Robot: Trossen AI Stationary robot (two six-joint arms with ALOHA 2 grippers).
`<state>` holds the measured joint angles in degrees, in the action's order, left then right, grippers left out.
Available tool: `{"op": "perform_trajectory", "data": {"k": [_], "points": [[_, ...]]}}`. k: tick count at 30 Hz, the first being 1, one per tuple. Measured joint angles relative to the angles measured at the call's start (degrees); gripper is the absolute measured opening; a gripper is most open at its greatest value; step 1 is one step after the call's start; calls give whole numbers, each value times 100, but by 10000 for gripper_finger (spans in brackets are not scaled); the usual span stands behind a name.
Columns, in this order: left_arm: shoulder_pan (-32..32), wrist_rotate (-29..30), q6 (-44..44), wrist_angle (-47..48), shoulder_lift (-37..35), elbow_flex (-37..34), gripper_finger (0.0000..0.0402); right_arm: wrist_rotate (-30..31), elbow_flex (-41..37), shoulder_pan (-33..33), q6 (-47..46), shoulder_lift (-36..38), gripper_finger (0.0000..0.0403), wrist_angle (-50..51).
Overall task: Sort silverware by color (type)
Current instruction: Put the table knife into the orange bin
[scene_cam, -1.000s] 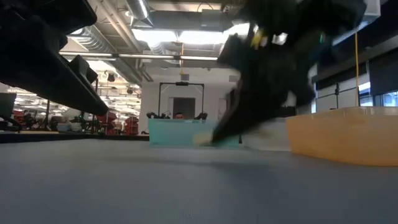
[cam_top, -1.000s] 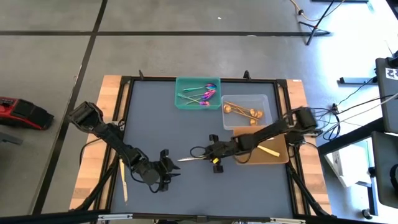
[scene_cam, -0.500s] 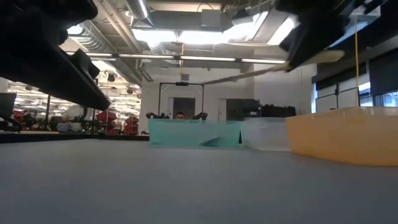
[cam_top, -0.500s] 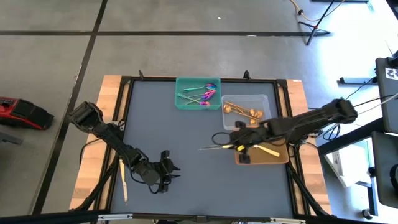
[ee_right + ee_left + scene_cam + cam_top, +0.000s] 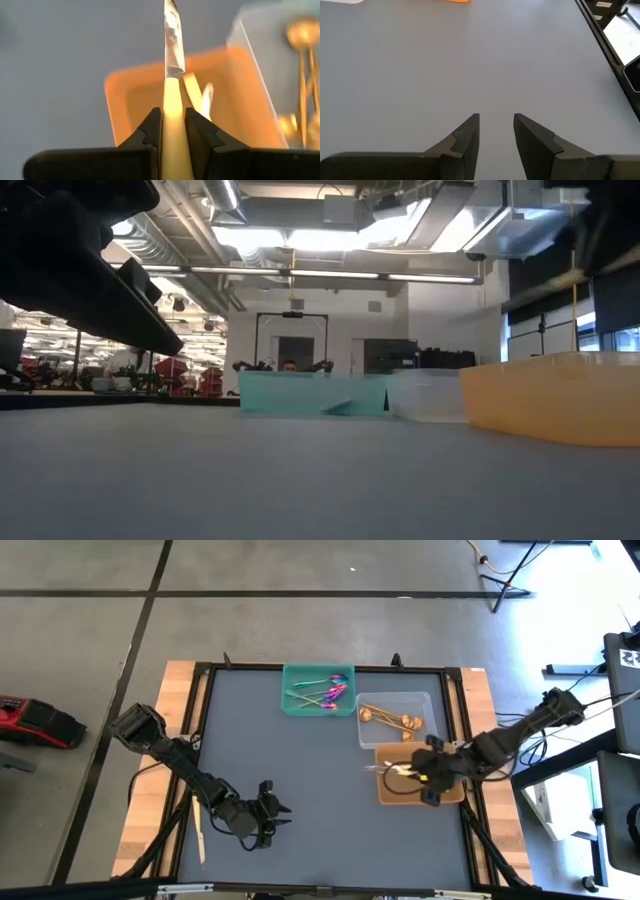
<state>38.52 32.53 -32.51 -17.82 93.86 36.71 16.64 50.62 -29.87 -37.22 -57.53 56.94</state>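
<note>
The left end effector point(image 5: 268, 819) rests low over the near part of the grey tabletop point(image 5: 300, 770), its fingers point(image 5: 467, 136) slightly parted around nothing, with one pale yellow knife point(image 5: 198, 830) lying just inside the tabletop's left edge beside that arm. Farther right, the right end effector point(image 5: 424, 778) hangs over the orange tray point(image 5: 450, 796), clamped on the handle of a second yellow knife point(image 5: 172, 75) whose blade points out past the tray's rim. At the far edge, purple-headed spoons point(image 5: 328, 692) lie in the green tray point(image 5: 290, 700) and gold spoons point(image 5: 390, 718) in the clear tray point(image 5: 425, 700).

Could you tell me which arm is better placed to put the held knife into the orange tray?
The right arm. Its hand already grips the knife over the orange tray. The left hand is open and empty, low near the table's front left.
</note>
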Motion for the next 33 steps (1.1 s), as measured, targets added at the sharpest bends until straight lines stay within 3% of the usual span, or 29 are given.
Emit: {"op": "perform_trajectory", "data": {"k": [7, 14, 20, 22, 26, 29, 33], "points": [[-60, -4, 4, -17, 2, 0, 116, 179, -469, -587, -1734, 315, 50, 674], [-266, -2, -71, -181, 4, 0, 116, 181, -983, -803, -2277, 316, 52, 551], [-492, -287, -339, -212, 4, 2, 130, 131, -1070, -512, -2302, 316, 117, 569], [-577, -525, -409, -214, 4, 2, 142, 92, -1048, -443, -2234, 314, 151, 648], [-794, -1808, -404, -210, -4, 4, 156, 16, -925, -339, -2134, 314, 210, 455], [-895, -2359, -589, 85, -71, 104, 155, 604, -924, -350, -1577, 312, 240, -413], [-969, -2614, -1034, 1078, -297, 399, 154, 1611, -919, -347, 198, 181, 263, -2125]]}}
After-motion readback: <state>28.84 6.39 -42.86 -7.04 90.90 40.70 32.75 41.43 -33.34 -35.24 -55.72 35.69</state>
